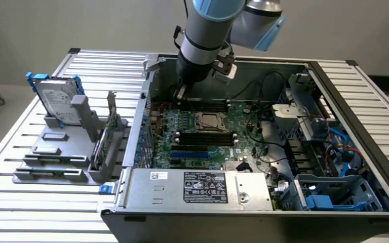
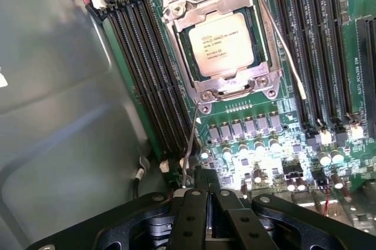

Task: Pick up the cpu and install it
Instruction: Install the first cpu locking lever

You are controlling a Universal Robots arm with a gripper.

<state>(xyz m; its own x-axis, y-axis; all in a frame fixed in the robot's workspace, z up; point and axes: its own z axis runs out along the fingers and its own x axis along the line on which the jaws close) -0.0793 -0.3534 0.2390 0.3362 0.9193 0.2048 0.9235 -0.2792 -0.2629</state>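
The cpu (image 2: 222, 44), a flat silver square with printed text, lies inside the metal-framed socket (image 2: 176, 12) on the green motherboard (image 2: 258, 127). In the exterior view the cpu (image 1: 210, 120) sits mid-board inside the open computer case (image 1: 356, 101). My gripper (image 2: 208, 200) has its black fingers pressed together with nothing visible between them. It hovers beside the board's edge, past the memory slots (image 2: 147, 74), apart from the cpu. In the exterior view my gripper (image 1: 180, 94) hangs low at the board's far corner, toward the exterior view's left.
A thin wire lever (image 2: 288, 56) runs along the socket's side. A silver hard drive (image 1: 56, 96) with a blue bracket stands on a grey rack (image 1: 52, 152) outside the case. The power supply (image 1: 201, 187) lines the near wall; cables and blue bays (image 1: 329, 187) crowd the exterior view's right.
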